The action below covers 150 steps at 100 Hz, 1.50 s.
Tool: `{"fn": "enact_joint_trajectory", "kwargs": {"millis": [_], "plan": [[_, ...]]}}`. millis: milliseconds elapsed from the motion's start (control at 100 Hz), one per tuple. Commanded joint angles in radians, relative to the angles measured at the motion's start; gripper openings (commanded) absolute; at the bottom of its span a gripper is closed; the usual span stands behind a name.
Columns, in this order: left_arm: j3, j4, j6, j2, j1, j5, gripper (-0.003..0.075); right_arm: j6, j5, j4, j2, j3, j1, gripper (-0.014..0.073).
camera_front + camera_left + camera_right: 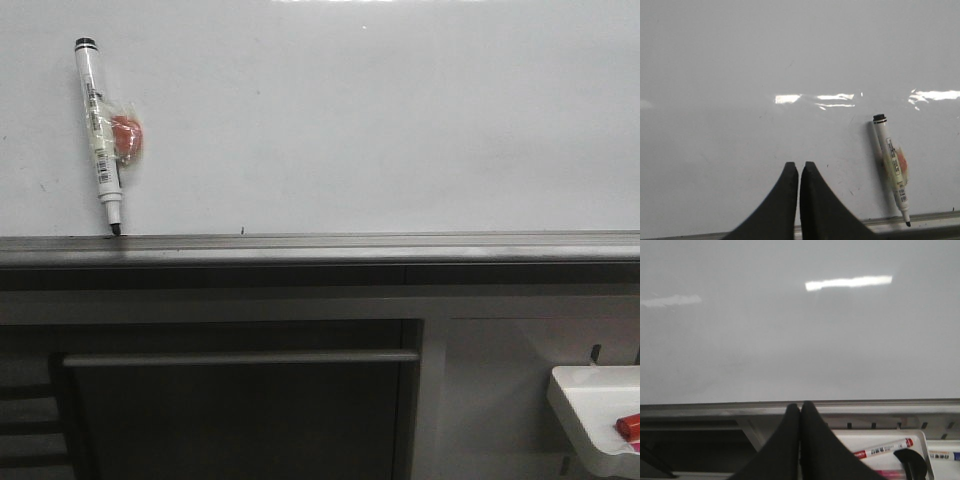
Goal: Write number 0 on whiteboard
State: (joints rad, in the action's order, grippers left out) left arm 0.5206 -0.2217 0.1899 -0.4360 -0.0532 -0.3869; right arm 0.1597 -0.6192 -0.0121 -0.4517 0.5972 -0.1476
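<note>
Both tools are clenched on nothing: the left tool [799, 167] and right tool [800, 407] hang before the whiteboard [380, 120]. A marker [100, 135] leans on the board, tip at its edge strip [400, 243]. No 0 shows.

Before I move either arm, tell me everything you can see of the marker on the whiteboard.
The marker is white-barrelled with a black end band, a printed label and an orange-red blob at mid-body. It is uncapped, lying tilted on the whiteboard, its dark tip down against the grey edge strip at the board's left. No gripper touches it.
</note>
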Motion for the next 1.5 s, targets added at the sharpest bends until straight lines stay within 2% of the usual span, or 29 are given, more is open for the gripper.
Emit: {"fn": "enact_joint_trajectory", "kwargs": {"millis": [0,110,210,280,350,430,520,720,800,890,990,1230,1341,1491], "plan": [[0.037,-0.006,-0.011,-0.052,-0.009,0.072,-0.0019,-0.001,0.038,0.000,-0.059,0.035,0.003,-0.0055],[0.037,-0.007,-0.011,-0.090,-0.009,0.076,0.0024,-0.001,0.027,0.000,-0.112,0.035,0.003,-0.0055],[0.037,-0.007,-0.011,-0.107,-0.009,0.078,0.0161,-0.001,0.027,0.000,-0.154,0.035,0.003,-0.0055],[0.037,-0.021,-0.011,-0.108,-0.009,0.080,0.0296,-0.001,0.024,0.000,-0.175,0.035,0.001,-0.0055],[0.037,-0.026,-0.011,-0.108,-0.009,0.088,0.0358,-0.001,0.015,0.000,-0.182,0.035,-0.015,-0.0055],[0.037,-0.022,-0.011,-0.108,-0.007,0.090,0.0351,-0.001,0.029,0.000,-0.187,0.035,-0.021,-0.0055],[0.035,-0.028,-0.011,-0.115,-0.007,0.160,0.0340,-0.001,0.044,0.000,-0.187,0.035,-0.021,-0.0055],[0.035,-0.123,-0.011,-0.188,-0.009,0.212,0.0244,-0.001,0.064,0.044,-0.187,0.035,-0.021,-0.0055],[0.035,-0.140,-0.007,-0.230,-0.027,0.232,0.0244,-0.001,0.075,0.044,-0.187,0.035,-0.021,-0.0055],[0.035,-0.140,0.021,-0.276,-0.085,0.272,0.0245,-0.001,0.096,0.044,-0.187,0.035,-0.021,-0.0055],[0.035,-0.133,0.026,-0.328,-0.196,0.336,0.0251,-0.005,0.105,0.044,-0.187,0.035,-0.021,-0.0055],[0.035,-0.088,0.046,-0.509,-0.455,0.446,0.0320,-0.017,0.110,0.042,-0.187,0.035,-0.021,-0.0055],[0.035,-0.088,0.046,-0.585,-0.506,0.470,0.0320,-0.021,0.110,0.042,-0.187,0.035,-0.021,-0.0055],[0.035,-0.101,0.045,-0.648,-0.512,0.526,0.0320,-0.021,0.110,0.042,-0.187,0.035,-0.021,-0.0055]]}}
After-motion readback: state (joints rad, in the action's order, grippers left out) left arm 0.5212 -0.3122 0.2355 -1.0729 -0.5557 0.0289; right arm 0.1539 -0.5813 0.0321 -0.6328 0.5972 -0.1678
